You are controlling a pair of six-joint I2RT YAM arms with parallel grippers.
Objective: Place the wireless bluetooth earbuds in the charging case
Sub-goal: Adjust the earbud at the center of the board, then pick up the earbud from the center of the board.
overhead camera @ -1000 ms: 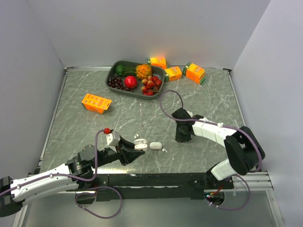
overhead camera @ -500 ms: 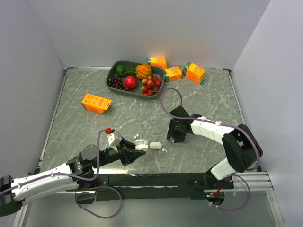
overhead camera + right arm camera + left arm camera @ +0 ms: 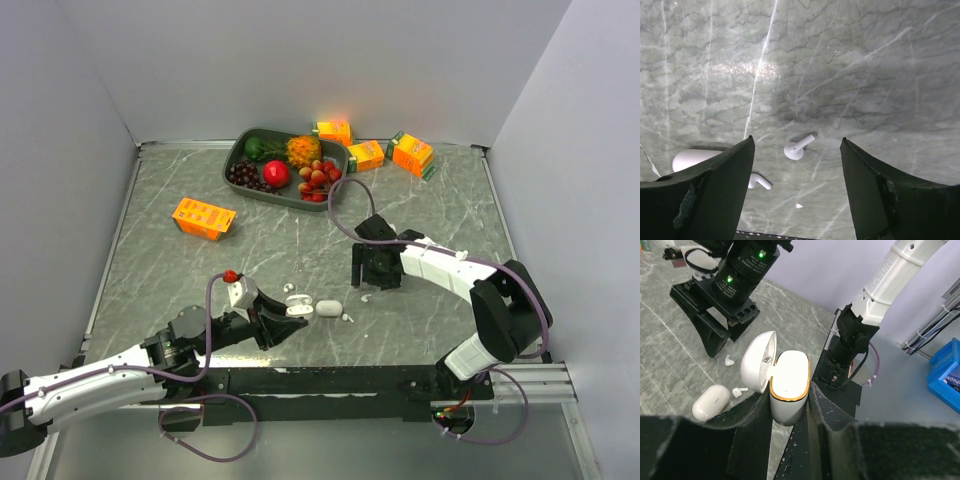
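Note:
My left gripper point(image 3: 283, 322) is shut on an open white charging case with a gold rim point(image 3: 789, 375), lid point(image 3: 757, 362) swung back; the case also shows in the top view point(image 3: 297, 309). My right gripper point(image 3: 370, 283) is open and hangs over one tiny white earbud point(image 3: 797, 148), which lies on the table between its fingers point(image 3: 730, 172) without touching them. That earbud also shows in the top view point(image 3: 367, 297). A second earbud point(image 3: 758, 182) lies nearer a closed white case point(image 3: 329, 308); both show in the left wrist view: earbud point(image 3: 740, 390), case point(image 3: 711, 402).
A dark tray of fruit point(image 3: 238, 150) stands at the back. Three orange cartons point(image 3: 412, 153) lie behind it to the right, and one more point(image 3: 204, 218) on the left. The grey walls close in the table on three sides.
My right gripper has moved left and a little toward the back, and the earbud now shows just under its fingers. My left gripper with the open case has barely moved.

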